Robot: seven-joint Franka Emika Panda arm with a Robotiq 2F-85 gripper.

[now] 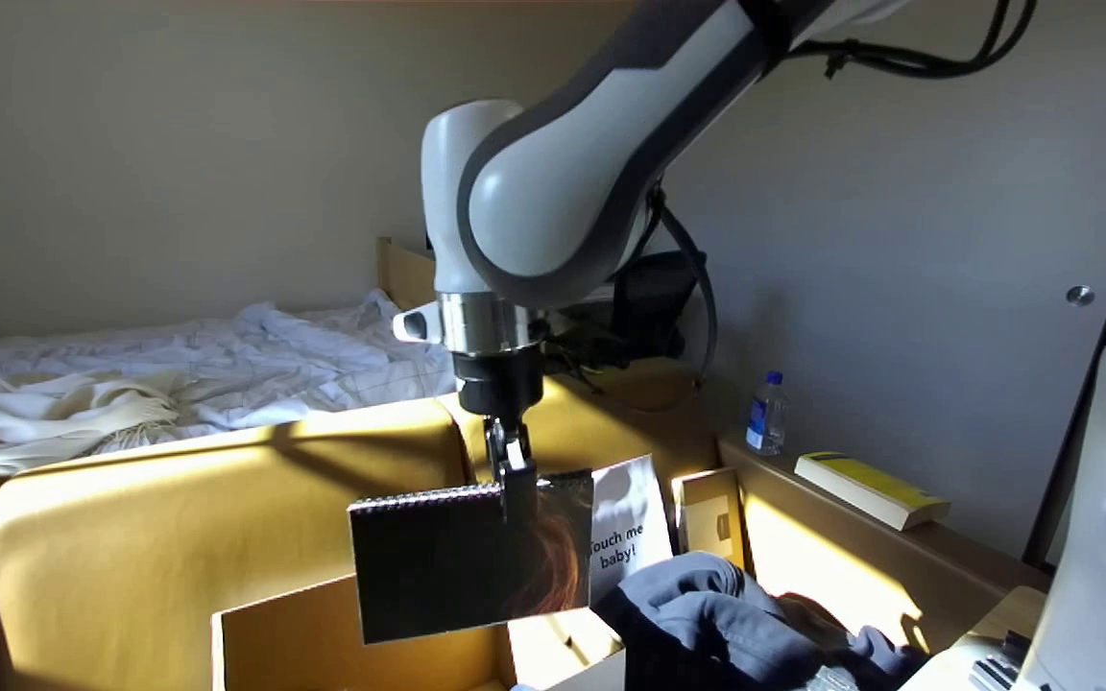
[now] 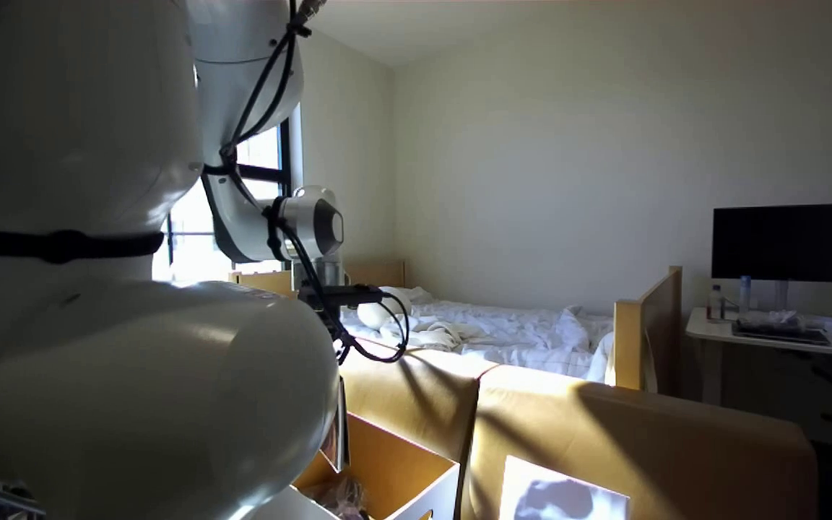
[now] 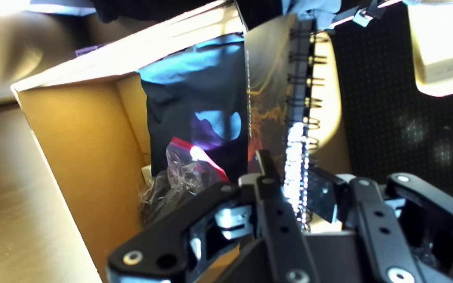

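The gripper (image 3: pixel 295 186) is nearly closed, its fingers pinching a wire-bound notebook (image 1: pixel 443 571) by the coil edge. The notebook lies directly beneath the fingertips, hanging upright with the binding on top and its long axis roughly level; in an exterior view the grip sits right of the middle of that edge. Its dark cover carries a wispy orange pattern and no legible words. Under it stands a lidless cardboard box (image 2: pixel 441 491), white outside; whether the notebook's lower edge dips below the rim, I cannot tell. Inside the box lie a clear zip bag (image 3: pixel 183 169) with a red seal and a dark creased item (image 3: pixel 195 94). Behind the notebook, a white sheet (image 1: pixel 632 509) reads "Touch me baby!", its first letter partly covered. Farther off, a blue-capped bottle (image 1: pixel 766 417) bears a label too small to read, and a yellow-covered book (image 1: pixel 875 483) shows no readable title. Beyond the tan sofa (image 1: pixel 217 518), rumpled white bedding (image 1: pixel 332 357) covers a bed (image 2: pixel 661 325).
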